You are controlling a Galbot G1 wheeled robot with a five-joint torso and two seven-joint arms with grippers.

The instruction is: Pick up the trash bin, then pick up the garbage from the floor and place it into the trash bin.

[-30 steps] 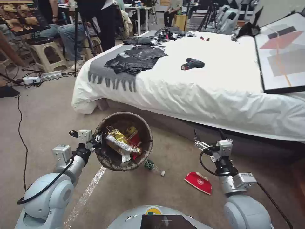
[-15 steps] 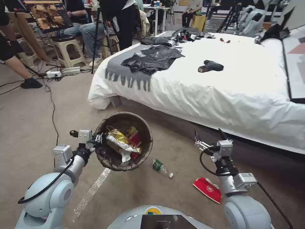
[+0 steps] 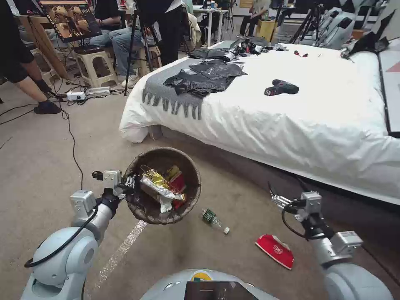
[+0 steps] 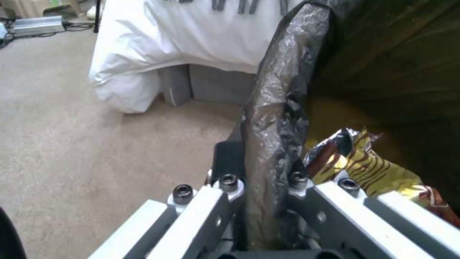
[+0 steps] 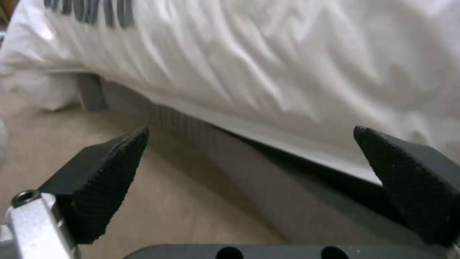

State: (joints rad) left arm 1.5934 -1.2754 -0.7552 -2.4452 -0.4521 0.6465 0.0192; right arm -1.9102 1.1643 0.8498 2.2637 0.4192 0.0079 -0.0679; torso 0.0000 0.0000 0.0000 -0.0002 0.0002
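Left gripper clamps the rim of the round brown trash bin lined with a dark bag, holding it above the carpet with gold wrappers inside. Right of it lie the crushed green-labelled bottle, long axis pointing toward the robot's right, then the red-and-white packet, nearest the empty, wide-open right gripper. Since the earlier frames that gripper has shifted rightward.

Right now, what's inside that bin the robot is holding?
The trash bin, gripped at its rim by the left claw, holds gold and red wrappers and white scraps. Anything beneath them is covered.
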